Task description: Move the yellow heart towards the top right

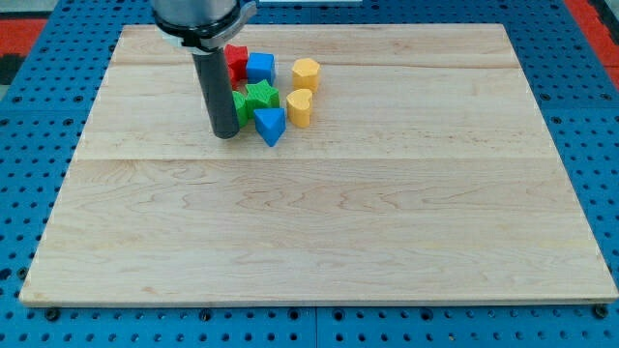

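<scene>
The yellow heart [300, 107] stands on the wooden board [319, 222] in the upper middle, at the right edge of a tight cluster of blocks. My tip [225, 134] rests on the board at the cluster's left side, about 75 px left of the heart and just left of the blue triangular block [270, 126]. The green star [259, 97] sits between my rod and the heart. A second green block [237, 103] is mostly hidden behind my rod.
A yellow hexagonal block [306, 73] stands just above the heart. A blue cube [260, 68] and a red block [236, 62] sit at the cluster's top. A blue pegboard [590, 116] surrounds the board.
</scene>
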You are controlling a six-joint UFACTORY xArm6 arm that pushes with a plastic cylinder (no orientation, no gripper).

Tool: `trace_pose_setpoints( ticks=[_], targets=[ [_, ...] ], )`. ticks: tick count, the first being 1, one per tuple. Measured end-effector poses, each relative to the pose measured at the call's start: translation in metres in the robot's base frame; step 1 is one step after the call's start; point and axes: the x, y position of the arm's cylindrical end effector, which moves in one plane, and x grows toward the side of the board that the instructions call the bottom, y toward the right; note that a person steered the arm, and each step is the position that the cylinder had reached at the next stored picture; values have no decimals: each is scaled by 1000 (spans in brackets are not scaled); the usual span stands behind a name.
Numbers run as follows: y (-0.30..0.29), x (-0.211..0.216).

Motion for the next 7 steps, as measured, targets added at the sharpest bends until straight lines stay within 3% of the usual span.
trace_pose_setpoints(
  ticks=[2, 5, 7],
  targets=[
    [44, 34],
    [47, 18],
    [60, -36]
  ],
)
